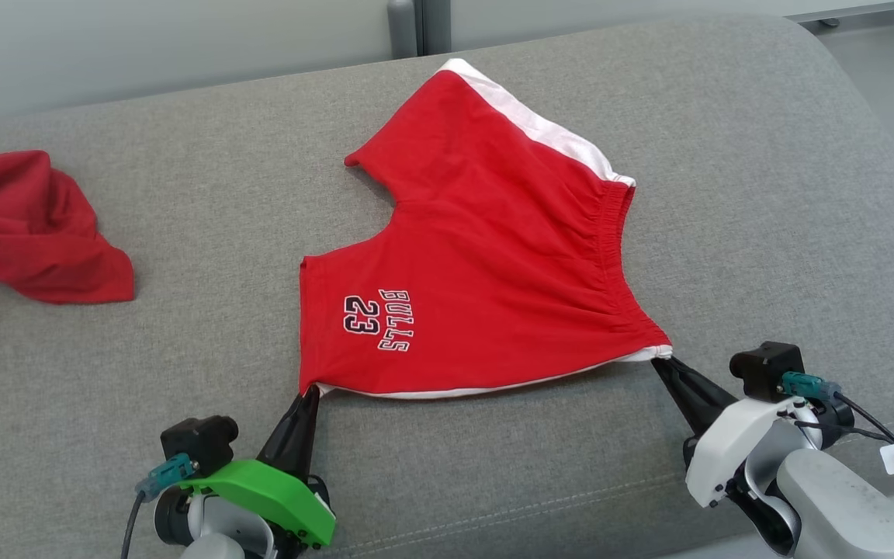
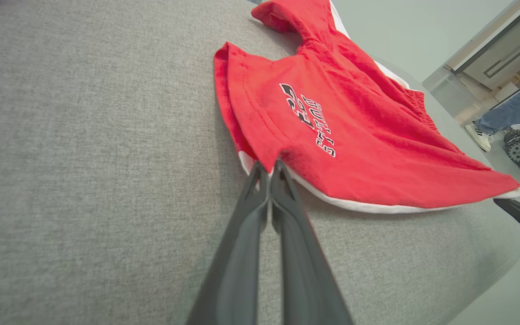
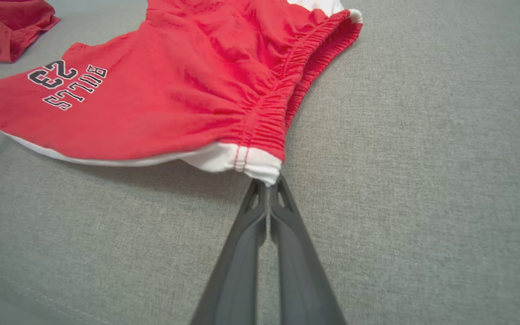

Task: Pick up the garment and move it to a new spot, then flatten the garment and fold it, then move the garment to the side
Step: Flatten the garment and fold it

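Left wrist view: tool (image 2: pixel 269 168) pinches garment (image 2: pixel 368 149) corner.

The left gripper (image 1: pixel 309 394) wears a green housing, the right gripper (image 1: pixel 660 362) white, both seemingly teal-plugged.

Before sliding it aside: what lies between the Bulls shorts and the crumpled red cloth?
Bare grey cushion between shorts and cloth, in the head view.

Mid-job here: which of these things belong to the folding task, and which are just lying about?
In the job:
red Bulls shorts
left gripper, shut on a leg-hem corner
right gripper, shut on the waistband corner
grey cushion underneath

Lying about:
crumpled red garment, far left
person's foot on the floor
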Motion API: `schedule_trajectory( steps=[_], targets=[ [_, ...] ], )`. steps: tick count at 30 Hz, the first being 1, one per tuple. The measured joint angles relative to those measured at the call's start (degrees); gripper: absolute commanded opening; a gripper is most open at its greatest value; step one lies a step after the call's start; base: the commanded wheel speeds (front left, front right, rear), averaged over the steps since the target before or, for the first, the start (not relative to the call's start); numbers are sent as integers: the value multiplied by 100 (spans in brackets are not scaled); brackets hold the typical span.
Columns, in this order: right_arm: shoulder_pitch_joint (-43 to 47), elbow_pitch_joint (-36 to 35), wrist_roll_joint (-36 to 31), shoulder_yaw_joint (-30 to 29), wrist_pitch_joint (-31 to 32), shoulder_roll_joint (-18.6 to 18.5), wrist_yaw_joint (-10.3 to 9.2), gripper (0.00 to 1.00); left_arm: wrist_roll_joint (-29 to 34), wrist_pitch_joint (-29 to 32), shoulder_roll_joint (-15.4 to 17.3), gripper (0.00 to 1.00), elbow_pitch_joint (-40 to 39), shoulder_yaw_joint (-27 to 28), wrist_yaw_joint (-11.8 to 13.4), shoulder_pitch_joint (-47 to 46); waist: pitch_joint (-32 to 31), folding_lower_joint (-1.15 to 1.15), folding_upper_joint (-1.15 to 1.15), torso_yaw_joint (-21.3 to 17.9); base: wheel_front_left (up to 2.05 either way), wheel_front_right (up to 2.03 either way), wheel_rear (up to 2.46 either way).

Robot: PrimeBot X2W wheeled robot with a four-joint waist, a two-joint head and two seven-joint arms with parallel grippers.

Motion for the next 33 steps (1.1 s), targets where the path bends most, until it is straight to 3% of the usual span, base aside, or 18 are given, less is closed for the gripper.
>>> schedule_trajectory(
  steps=[23,30,32,33],
  targets=[
    [-3,-191,-9,-52,-105,-96,0,0,-19,-76,2,0,-223,27,1,110,55,0,0,13,0,0,0],
    [-14,32,-477,296,-109,-99,0,0,-16,-123,4,0,-233,0,15,109,143,0,0,28,0,0,0],
    [-34,82,-598,360,-109,-88,-9,21,-16,-123,4,0,-234,-7,34,109,177,0,0,37,0,0,0],
    [-50,97,-647,382,-110,-81,-16,43,-14,-123,5,0,-234,-9,35,108,195,0,0,41,0,0,0]
  ],
)
